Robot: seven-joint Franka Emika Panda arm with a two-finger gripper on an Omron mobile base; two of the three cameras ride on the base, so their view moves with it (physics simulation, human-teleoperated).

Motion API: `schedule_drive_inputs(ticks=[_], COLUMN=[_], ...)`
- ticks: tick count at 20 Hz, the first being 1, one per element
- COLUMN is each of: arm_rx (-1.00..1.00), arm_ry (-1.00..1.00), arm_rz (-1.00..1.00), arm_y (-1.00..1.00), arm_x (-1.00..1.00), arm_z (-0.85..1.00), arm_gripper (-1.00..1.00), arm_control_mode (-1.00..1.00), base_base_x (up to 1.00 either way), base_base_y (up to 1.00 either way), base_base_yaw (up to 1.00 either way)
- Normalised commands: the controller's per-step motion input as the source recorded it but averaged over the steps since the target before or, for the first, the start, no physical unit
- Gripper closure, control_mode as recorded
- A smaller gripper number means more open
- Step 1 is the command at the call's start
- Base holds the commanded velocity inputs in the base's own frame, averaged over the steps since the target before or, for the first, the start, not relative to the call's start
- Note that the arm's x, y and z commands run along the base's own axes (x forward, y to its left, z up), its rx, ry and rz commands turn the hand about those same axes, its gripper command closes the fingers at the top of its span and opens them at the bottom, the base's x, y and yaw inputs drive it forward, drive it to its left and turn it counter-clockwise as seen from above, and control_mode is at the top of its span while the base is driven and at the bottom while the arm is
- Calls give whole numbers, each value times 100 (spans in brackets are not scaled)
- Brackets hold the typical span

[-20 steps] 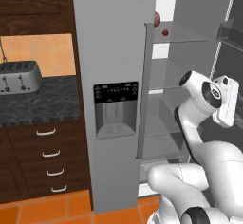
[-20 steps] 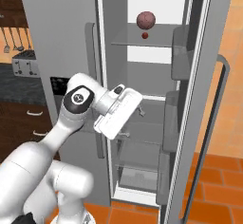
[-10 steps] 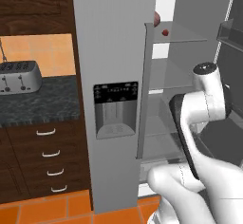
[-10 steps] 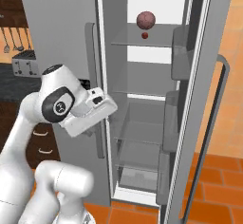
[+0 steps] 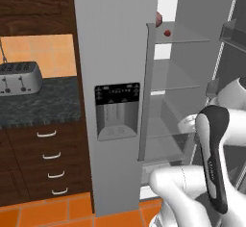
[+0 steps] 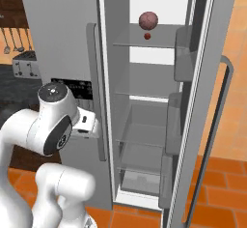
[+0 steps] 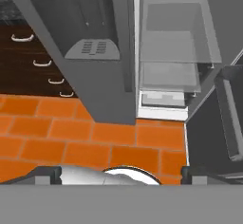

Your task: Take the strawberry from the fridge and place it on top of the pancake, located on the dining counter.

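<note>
Strawberry: tiny bright red berry (image 6: 147, 36), on the fridge's top glass shelf, at 6 o'clock just below a larger dull reddish-brown fruit (image 6: 148, 20).
Gripper: jaws spread fully wide (image 7: 121, 173), empty, touching nothing, pointing down at orange floor tiles (image 7: 71, 137).
Fridge: right door (image 6: 205, 101) swung open; lower glass shelves (image 6: 137, 140) bare; left door (image 5: 117, 77) shut, dispenser on it.

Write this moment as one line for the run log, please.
fridge: right door open | strawberry: top shelf, beside brown fruit | tool: open, empty, low, pointing at floor
</note>
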Motion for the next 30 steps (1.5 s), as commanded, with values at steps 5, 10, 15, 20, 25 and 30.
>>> schedule_drive_inputs(ticks=[5, 10, 15, 20, 25, 30], arm_rx=[-10, -3, 0, 0, 0, 0], arm_ry=[9, 15, 0, 0, 0, 0], arm_rz=[-33, -7, 0, 0, -3, 0], arm_y=[29, -31, -7, 0, 0, 0], arm_x=[-38, 16, 0, 0, 0, 0], arm_z=[27, -16, -15, 0, 0, 0], arm_gripper=[-100, -100, -100, -100, -100, -100], arm_control_mode=[-100, -100, -100, -100, 100, 100], base_base_x=[0, 0, 0, 0, -8, -5], base_base_y=[0, 0, 0, 0, -4, -1], base_base_yaw=[0, 0, 0, 0, -18, -62])
